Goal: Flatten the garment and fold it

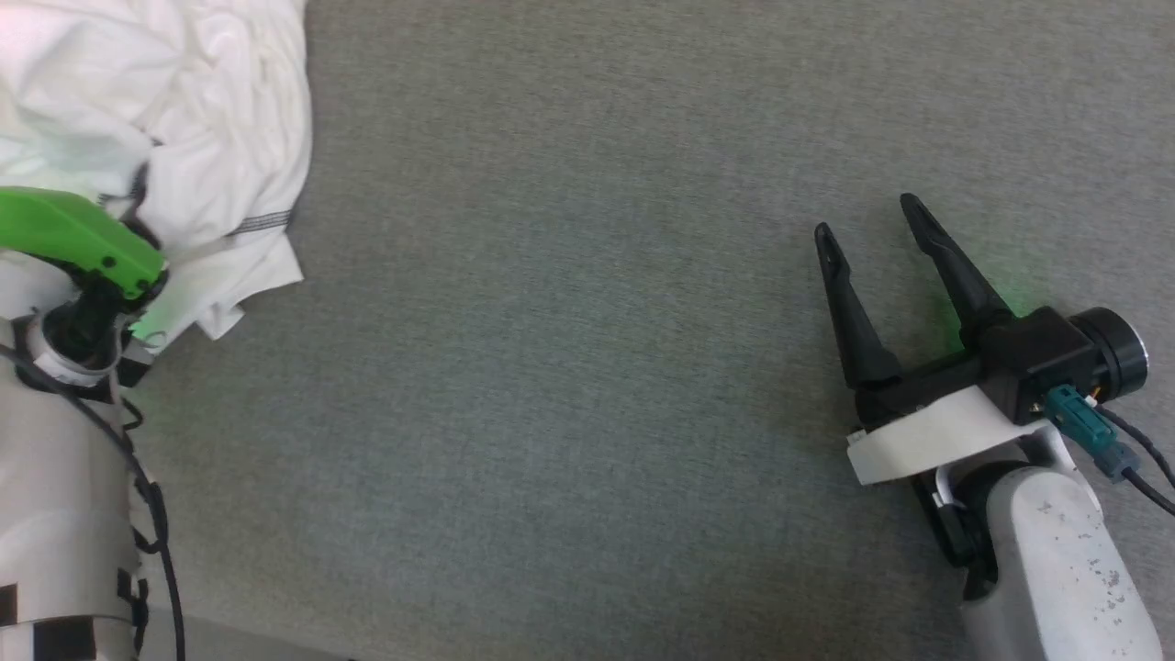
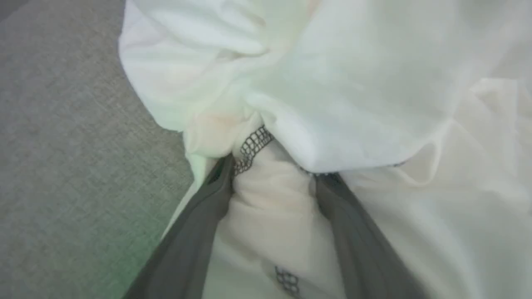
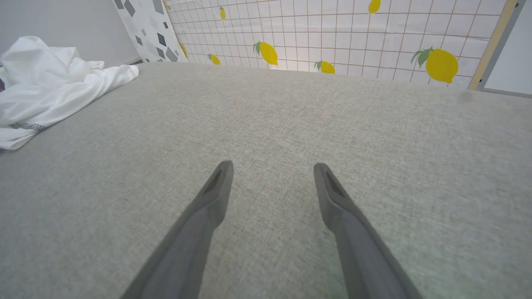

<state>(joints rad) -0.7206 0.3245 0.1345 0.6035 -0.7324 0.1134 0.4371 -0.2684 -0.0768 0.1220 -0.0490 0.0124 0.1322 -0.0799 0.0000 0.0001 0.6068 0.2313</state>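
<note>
Left wrist view: left claw (image 2: 274, 170) spread, apparently straddling garment (image 2: 353, 83) (right claw (image 3: 273, 167) spread too).

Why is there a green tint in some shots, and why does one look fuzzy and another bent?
Head view: sharp, with a green glow on the grey surface beside the right gripper. Left wrist view: the garment sits very close, soft and washed out, with a green tinge at lower left. Right wrist view: crisp, but the wide lens curves the surface's far edge under the lemon-patterned wall.

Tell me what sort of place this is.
Likely an indoor home-style room or test setup: a wide grey fabric surface, a crumpled white garment lying on it, and a lemon-printed grid wall behind.
</note>
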